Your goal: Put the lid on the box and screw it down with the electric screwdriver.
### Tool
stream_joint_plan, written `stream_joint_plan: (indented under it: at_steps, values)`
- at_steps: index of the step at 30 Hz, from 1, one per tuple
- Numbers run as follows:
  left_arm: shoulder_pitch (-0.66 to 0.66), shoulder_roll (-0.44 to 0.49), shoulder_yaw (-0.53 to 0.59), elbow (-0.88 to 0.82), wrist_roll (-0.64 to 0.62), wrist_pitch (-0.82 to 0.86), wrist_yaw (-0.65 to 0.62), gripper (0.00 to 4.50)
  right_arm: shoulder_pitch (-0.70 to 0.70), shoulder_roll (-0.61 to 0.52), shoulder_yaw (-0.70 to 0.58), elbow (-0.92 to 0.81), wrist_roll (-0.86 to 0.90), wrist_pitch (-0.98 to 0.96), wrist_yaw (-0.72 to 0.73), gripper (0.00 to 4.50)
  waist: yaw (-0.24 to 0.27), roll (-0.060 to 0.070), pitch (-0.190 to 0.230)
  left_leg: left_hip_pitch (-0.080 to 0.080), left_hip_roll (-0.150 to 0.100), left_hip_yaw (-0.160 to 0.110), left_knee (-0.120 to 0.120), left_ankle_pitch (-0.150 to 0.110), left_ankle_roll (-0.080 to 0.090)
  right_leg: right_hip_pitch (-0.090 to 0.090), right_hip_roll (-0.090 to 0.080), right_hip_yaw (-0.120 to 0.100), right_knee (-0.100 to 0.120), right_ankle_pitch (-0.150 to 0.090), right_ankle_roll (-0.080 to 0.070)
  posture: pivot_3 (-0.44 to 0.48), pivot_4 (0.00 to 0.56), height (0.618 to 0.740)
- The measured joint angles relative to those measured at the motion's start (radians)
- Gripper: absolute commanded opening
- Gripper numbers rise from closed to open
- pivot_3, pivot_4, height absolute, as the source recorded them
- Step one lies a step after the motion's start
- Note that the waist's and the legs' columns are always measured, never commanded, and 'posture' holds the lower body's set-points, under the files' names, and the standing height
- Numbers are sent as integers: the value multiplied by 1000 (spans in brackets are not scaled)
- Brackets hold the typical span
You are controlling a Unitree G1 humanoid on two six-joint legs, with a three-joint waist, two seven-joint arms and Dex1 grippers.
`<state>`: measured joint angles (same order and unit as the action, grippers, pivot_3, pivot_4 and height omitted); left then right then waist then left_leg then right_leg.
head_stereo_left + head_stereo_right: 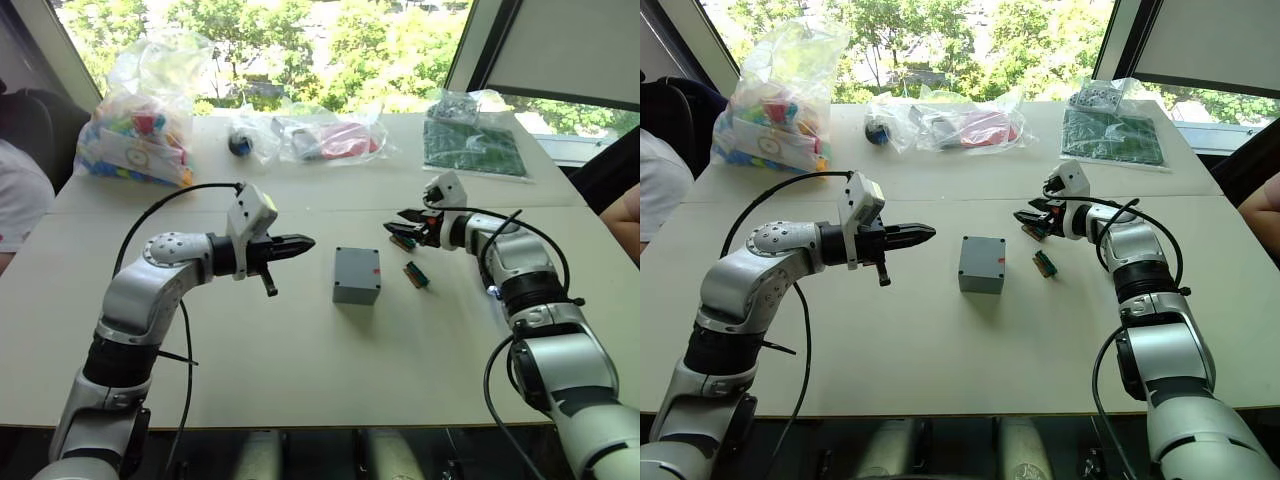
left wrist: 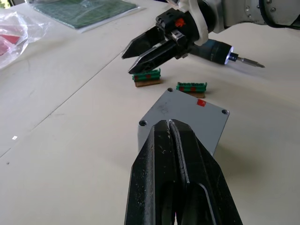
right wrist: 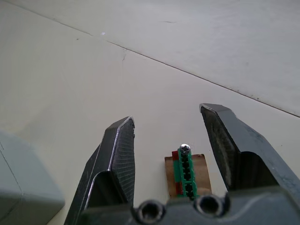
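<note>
At table centre stood the box point(image 1: 357, 275), a small grey square plastic enclosure with the lid point(image 2: 187, 117) already seated on top, screw holes at its corners and a small red mark near one edge; no readable writing appeared on either. Left gripper point(image 1: 300, 243), glossy black and tapered, hovered just beside the box with its fingers point(image 2: 161, 159) pressed together on nothing. Right gripper point(image 1: 406, 226) hung well apart on the far side, fingers point(image 3: 115, 159) spread, over a green ribbed terminal block on a brown card point(image 3: 187, 174); a second green block point(image 1: 416, 274) lay near the box. Behind that gripper, the electric screwdriver point(image 2: 220, 50), dark and cylindrical with a thin metal bit and a lit tip, seemed to lie on the cream tabletop point(image 1: 300, 370), though its resting point was hidden. Clear plastic bags of coloured parts point(image 1: 140, 130) and a flat green sheet lay at the far edge.
</note>
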<state>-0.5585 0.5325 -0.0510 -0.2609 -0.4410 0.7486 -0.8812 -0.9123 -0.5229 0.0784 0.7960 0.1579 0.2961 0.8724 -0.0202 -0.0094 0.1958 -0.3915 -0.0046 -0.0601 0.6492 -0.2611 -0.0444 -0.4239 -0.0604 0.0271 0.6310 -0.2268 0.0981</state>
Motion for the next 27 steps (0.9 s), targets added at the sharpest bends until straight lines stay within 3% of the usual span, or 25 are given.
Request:
stream_joint_plan:
  at_steps: [15,19,22,27]
  values:
    - [27,6,-6,-18,-9,7,34,0,-10,5,-9,75,-48,-28,12,2564,-14,0,0,0,0,0,0,0,0,0,0,0,0,0,0,0,150,740]
    - [27,6,-10,-18,-9,4,35,0,-11,14,-21,83,-47,-28,6,1521,-22,0,0,0,0,0,0,0,0,0,0,0,0,0,0,0,150,740]
    - [27,6,-14,-18,-8,0,35,0,-20,22,-29,100,-46,-27,0,179,-25,0,0,0,0,0,0,0,0,0,0,0,0,0,0,0,150,740]
    - [27,6,-16,-16,-7,-13,35,0,-26,34,-41,111,-47,-28,-7,80,-24,0,0,0,0,0,0,0,0,0,0,0,0,0,0,0,150,740]
